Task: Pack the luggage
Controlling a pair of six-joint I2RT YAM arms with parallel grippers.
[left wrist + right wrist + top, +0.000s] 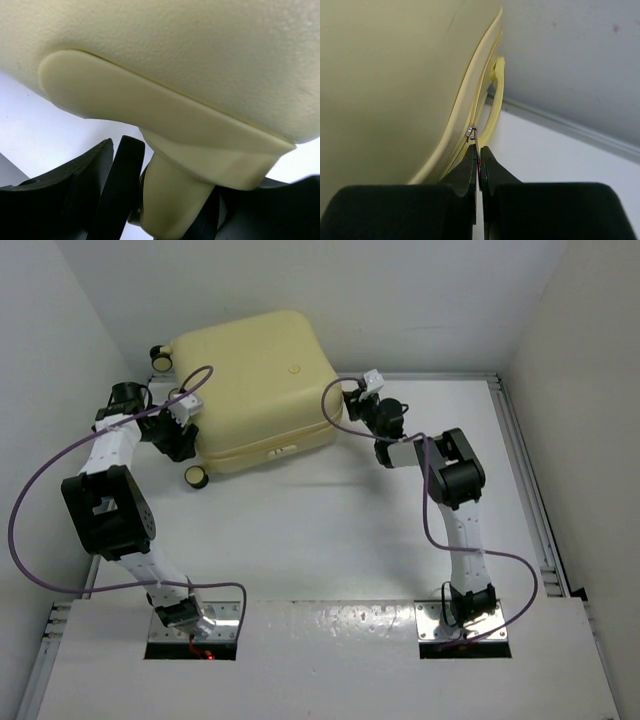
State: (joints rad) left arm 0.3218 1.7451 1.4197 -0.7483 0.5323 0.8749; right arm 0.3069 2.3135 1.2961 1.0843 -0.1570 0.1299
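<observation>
The pale yellow luggage (pixel 255 380) lies flat and closed at the back of the table. My left gripper (pixel 181 437) is at its left side, between two small wheels (pixel 196 477). In the left wrist view the jaws (pixel 170 200) sit around a cream caster leg (pixel 172 195) and its black wheel (pixel 120 190) under the shell (pixel 200 55). My right gripper (pixel 352 400) is at the suitcase's right side. In the right wrist view it (pixel 479 152) is shut on the thin zipper pull (pixel 477 145) hanging from the metal slider (pixel 471 132) on the seam.
White walls stand close behind and on both sides of the luggage. A metal rail (pixel 525 490) runs along the table's right edge. A yellow carry handle (pixel 496 95) sticks out of the suitcase just past the slider. Purple cables loop over both arms.
</observation>
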